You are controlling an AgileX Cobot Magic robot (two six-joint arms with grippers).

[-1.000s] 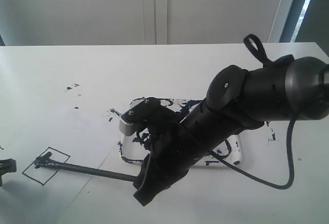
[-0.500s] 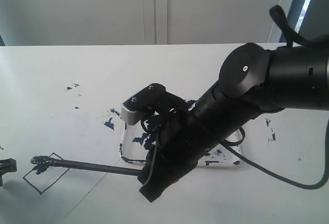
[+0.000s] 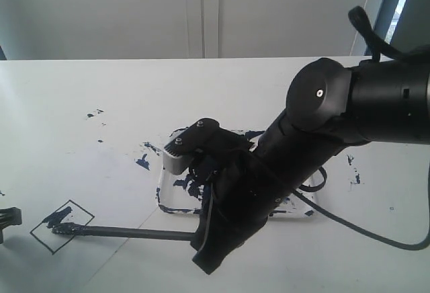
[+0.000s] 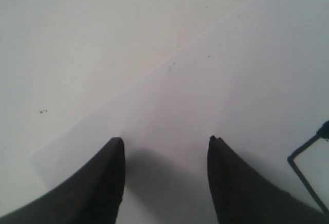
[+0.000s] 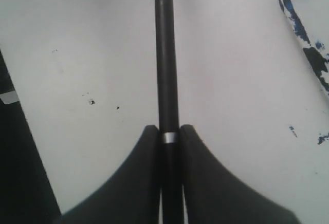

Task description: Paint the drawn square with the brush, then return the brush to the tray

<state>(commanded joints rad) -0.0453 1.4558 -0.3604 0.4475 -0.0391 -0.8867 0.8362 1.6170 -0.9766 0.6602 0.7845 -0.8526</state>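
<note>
Gripping thin blk brush (image 3: 127,232): R fingers (image 5: 136,178); tip in part-smeared square (image 3: 64,216); L fingers (image 4: 103,183) apart.

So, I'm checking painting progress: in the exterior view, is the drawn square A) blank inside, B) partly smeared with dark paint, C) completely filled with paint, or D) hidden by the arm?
B: a dark smear covers only part of the drawn square, white paper shows beside the smear, and the brush has its tip inside the outline.

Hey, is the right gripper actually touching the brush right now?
Touching. The right wrist view shows the right gripper clamped on the brush, with no gap on either side of the shaft.
</note>
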